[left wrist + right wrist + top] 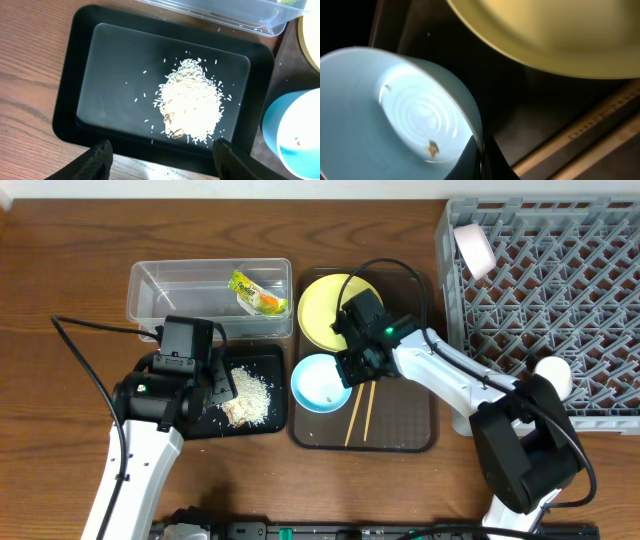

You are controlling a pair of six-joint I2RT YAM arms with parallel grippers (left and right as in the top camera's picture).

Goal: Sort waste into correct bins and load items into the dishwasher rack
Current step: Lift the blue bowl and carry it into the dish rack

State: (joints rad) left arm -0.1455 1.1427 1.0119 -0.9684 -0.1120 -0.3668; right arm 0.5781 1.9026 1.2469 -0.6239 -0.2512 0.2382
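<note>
Care is needed that the bowl [320, 384], clamped at its rim by the right claw [481, 162], is lifted level to the rack [560, 290]; the left claw [167, 160] is spread.

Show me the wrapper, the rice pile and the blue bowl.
wrapper [256, 292]: overhead view, its yellow middle.
rice pile [192, 100]: left wrist view, centre of the heap.
blue bowl [318, 384]: overhead view, inner floor.
</note>
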